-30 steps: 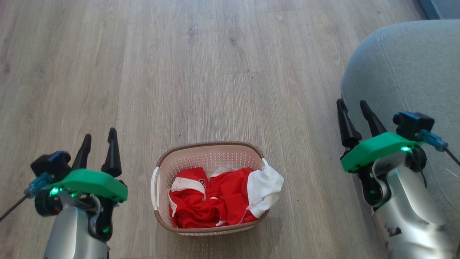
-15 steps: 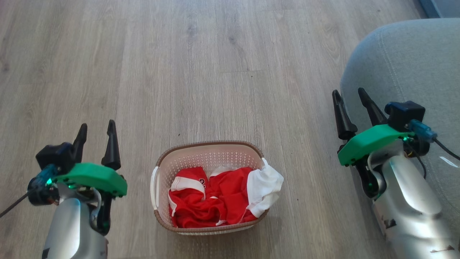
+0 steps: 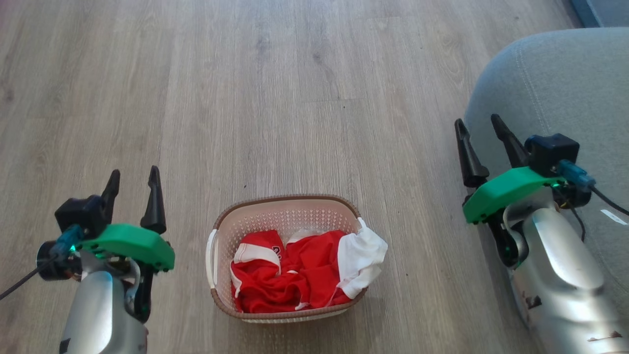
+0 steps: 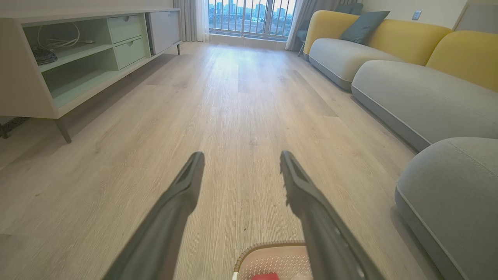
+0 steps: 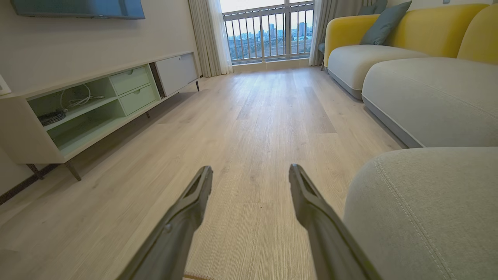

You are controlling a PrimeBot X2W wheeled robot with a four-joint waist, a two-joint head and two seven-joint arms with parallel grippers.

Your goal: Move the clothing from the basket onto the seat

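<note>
My right hand point(image 3: 476, 120) and left hand point(image 3: 134, 171) had each edged forward since a second earlier. Both hung open and empty, fingers parted, the left beside the basket point(image 3: 285, 199), the right by the seat point(image 3: 565, 83). The clothing point(image 3: 285, 275) lay heaped in the basket on the floor point(image 3: 295, 98), a white piece draped over its right rim.

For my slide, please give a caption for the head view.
Clothing lies in the basket on the floor, between the open left gripper and open right gripper; seat at right.
</note>
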